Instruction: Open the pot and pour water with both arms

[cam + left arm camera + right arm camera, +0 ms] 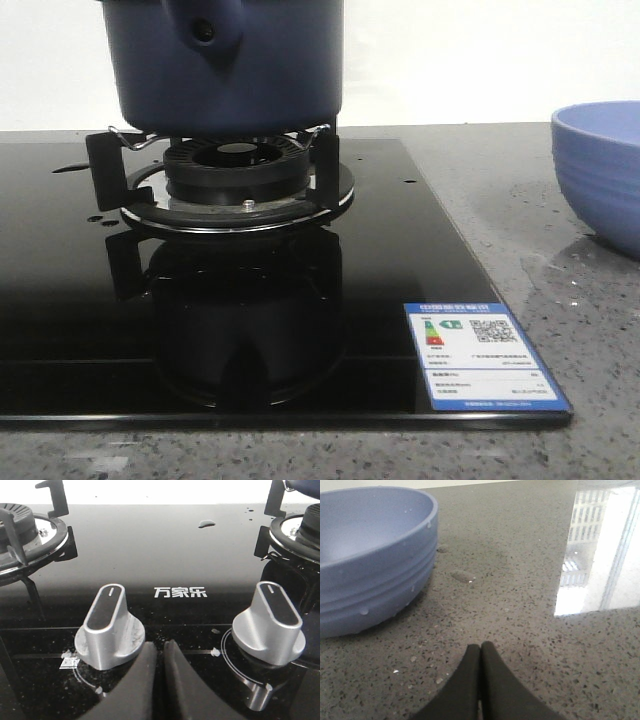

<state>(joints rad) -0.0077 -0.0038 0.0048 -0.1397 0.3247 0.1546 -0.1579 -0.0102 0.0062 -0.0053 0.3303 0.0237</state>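
Observation:
The dark navy pot (pixel 230 65) stands on the burner grate (pixel 235 170) of the black glass hob; its handle stub with a small round hole faces the front camera, and its top is cut off from view. A sliver of the pot shows in the left wrist view (pixel 302 485). Water shows as a small puddle on the hob glass (pixel 206 523) and drops on the counter (pixel 463 576). My left gripper (pixel 161 646) is shut and empty, low over the hob between two silver knobs. My right gripper (pixel 480 647) is shut and empty over the grey counter.
A periwinkle ribbed bowl (pixel 600 175) stands on the speckled counter right of the hob, also in the right wrist view (pixel 370 555). Two silver knobs (pixel 111 627) (pixel 270 622) sit on the hob front. A second burner (pixel 27 535) is at the hob's other end. An energy label (pixel 482 355) is stuck on the hob's corner.

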